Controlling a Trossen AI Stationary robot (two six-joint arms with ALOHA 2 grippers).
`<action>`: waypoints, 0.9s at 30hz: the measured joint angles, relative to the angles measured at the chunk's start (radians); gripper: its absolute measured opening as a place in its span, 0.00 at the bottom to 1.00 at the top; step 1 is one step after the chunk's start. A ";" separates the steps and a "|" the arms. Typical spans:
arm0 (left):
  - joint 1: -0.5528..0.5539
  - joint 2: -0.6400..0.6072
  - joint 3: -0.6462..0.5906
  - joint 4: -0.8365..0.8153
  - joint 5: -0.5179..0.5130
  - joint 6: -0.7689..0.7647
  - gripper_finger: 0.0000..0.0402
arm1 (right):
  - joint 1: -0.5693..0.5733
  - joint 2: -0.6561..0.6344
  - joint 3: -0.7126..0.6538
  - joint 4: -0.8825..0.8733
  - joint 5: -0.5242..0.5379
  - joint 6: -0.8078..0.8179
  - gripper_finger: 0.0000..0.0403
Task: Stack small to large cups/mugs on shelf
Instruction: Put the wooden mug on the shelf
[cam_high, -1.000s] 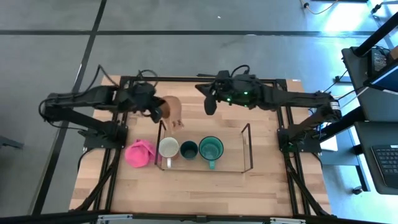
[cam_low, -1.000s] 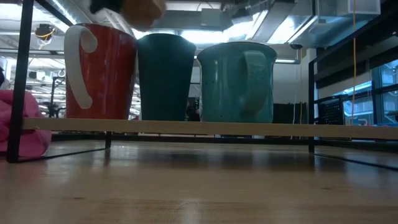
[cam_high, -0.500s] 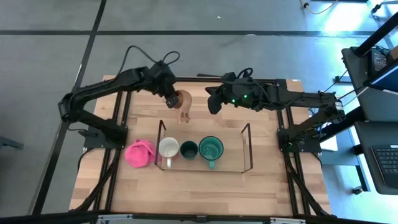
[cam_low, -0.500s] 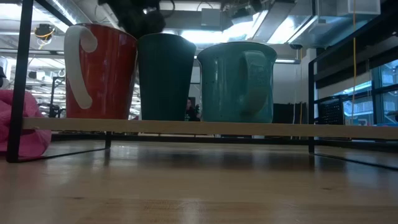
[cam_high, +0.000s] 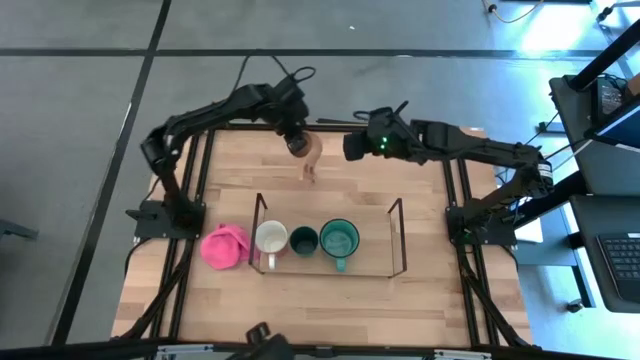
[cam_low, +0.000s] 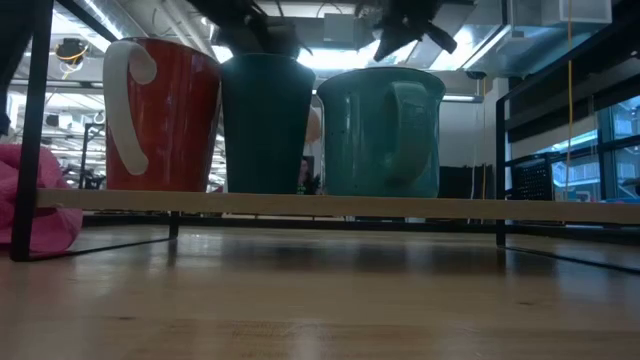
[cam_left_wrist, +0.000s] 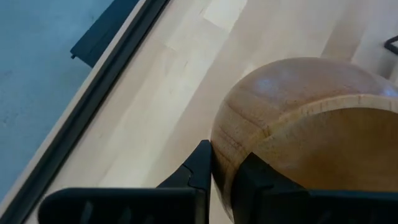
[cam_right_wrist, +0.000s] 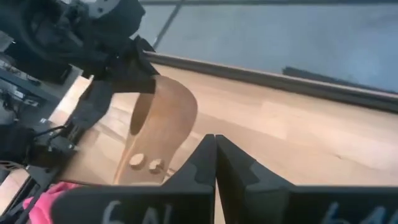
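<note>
High view, tabletop (cam_high: 330, 300): light wood, bare at the near edge.
Shelf (cam_high: 396, 240): thin black wire rack in the middle of the tabletop, with three cups in a row inside it.
White mug (cam_high: 270, 238): at the left end of the row, white rim and handle; its side looks reddish in the low view (cam_low: 160, 115).
Green cup (cam_high: 303, 240): small and dark, in the middle, just beside the white mug.
Teal mug (cam_high: 339, 239): the biggest of the three, right of the green cup, handle toward the near edge.
Pink item (cam_high: 225, 246): lies on the tabletop outside the left end of the shelf.
Wooden cup (cam_high: 305, 155): behind the shelf near the far edge, raised above the tabletop, long handle pointing toward the shelf.
Left pincer (cam_high: 294, 140): narrow, clamped on the rim of the wooden cup, one finger (cam_left_wrist: 200, 168) outside the wall.
Right pincer (cam_high: 352, 147): fingers pressed together, holding nothing, near the wooden cup on its right side.
</note>
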 joint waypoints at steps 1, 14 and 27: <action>0.000 0.022 0.023 -0.009 0.000 0.008 0.06 | -0.016 0.000 -0.001 -0.010 -0.017 0.000 0.01; -0.006 0.211 0.101 -0.108 -0.018 0.027 0.06 | -0.203 0.002 -0.008 -0.141 -0.181 -0.078 0.01; -0.005 0.248 0.100 -0.136 -0.077 0.014 0.06 | -0.245 0.002 -0.008 -0.145 -0.189 -0.133 0.01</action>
